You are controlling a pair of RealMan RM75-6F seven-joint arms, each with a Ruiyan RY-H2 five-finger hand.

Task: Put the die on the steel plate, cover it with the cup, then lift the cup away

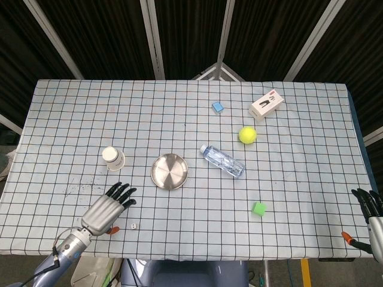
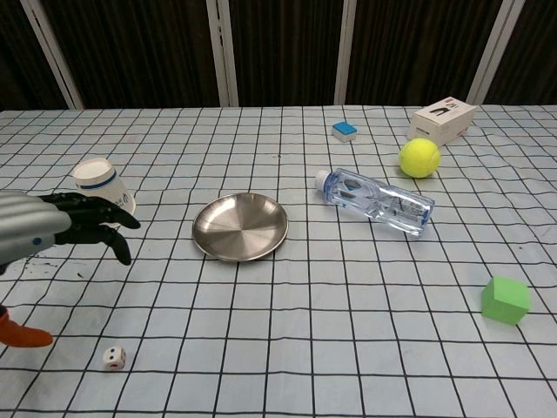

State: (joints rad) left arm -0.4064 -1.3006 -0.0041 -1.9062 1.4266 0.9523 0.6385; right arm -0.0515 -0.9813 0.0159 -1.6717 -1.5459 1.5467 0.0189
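A single small white die (image 2: 114, 358) sits on the checked table (image 1: 299, 179), near the front edge and well to the front-left of the steel plate (image 2: 240, 226), the landmark here. Its top face shows two pips. The plate is round, shallow and holds nothing. One paper cup (image 2: 102, 178) stands mouth-down and slightly tilted to the left of the plate, base up; what lies beneath it cannot be seen.

The left hand (image 1: 109, 206) hovers just left of the die, in front of the cup, fingers (image 2: 97, 218) spread and extended toward the plate, holding nothing. The right hand (image 1: 371, 209) shows only at the table's far right edge, well apart from the plate; its fingers look loosely apart and empty.

Right of the plate lies one clear water bottle (image 2: 376, 201) on its side, cap toward the plate. Beyond it: one yellow tennis ball (image 2: 419, 158), one white box (image 2: 444, 118), one blue block (image 2: 345, 131). One green cube (image 2: 505, 300) sits front-right.
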